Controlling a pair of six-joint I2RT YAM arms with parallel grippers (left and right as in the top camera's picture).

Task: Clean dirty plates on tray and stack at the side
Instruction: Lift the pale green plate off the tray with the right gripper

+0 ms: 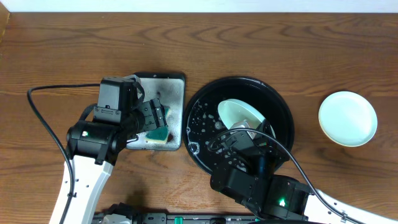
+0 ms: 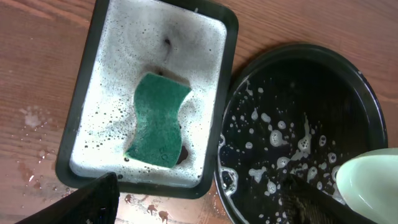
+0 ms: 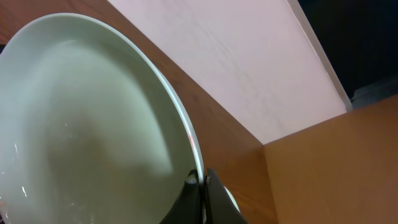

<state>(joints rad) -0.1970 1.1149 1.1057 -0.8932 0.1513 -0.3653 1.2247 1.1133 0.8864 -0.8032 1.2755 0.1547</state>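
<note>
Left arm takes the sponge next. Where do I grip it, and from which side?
Grip the sponge across its narrow waist, coming straight down from above. It lies flat, green face up, in the foamy grey tray, whose raised walls would hinder a side approach; the wavy long edges pinch in at the middle.

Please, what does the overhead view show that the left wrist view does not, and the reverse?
Only overhead: a second plate alone on the table at the right, and most of the tilted mint plate over the black tray. Only left wrist: the sponge's wavy outline and the foam bubbles around it. Both: the green sponge lying free in the grey tray, beside the foam-spattered black tray, and some of the mint plate.
</note>
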